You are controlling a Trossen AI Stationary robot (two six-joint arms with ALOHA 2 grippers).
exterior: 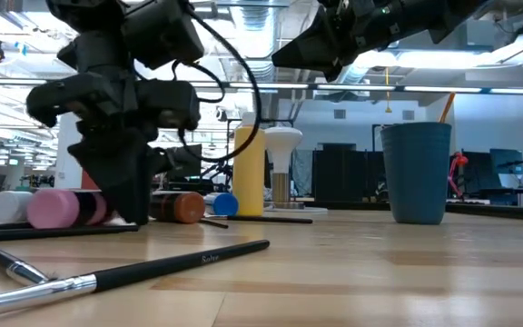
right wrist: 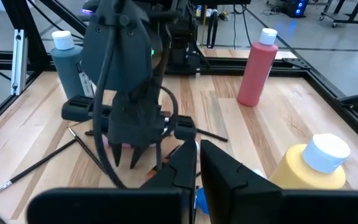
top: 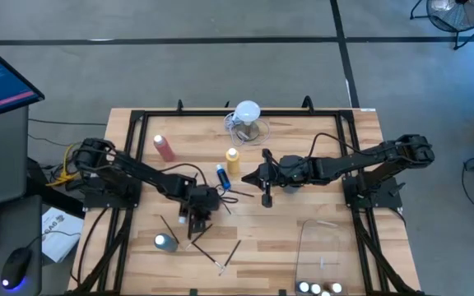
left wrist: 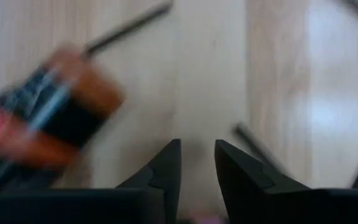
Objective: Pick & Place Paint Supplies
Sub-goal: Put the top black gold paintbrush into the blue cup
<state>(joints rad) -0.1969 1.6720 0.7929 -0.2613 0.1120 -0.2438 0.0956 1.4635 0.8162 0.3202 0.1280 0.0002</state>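
Left gripper (top: 194, 224): low over the desk (top: 270, 238) among scattered paintbrushes (top: 225, 255), fingers (left wrist: 166, 168) slightly apart, holding nothing.
Right gripper (top: 267, 197): raised at mid-desk, fingers nearly together, empty.
Bottles: yellow squeeze bottle (top: 233, 159) and pink-red squeeze bottle (top: 164, 147) stand farther back; a blue bottle (top: 222, 178) lies between the grippers.

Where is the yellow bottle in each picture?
High view: yellow bottle near the table's middle.
Low view: upright, just left of centre.
Left wrist view: not in it.
Right wrist view: bottom right corner.
Shared landmark: the left end effector, which shows in all four views.
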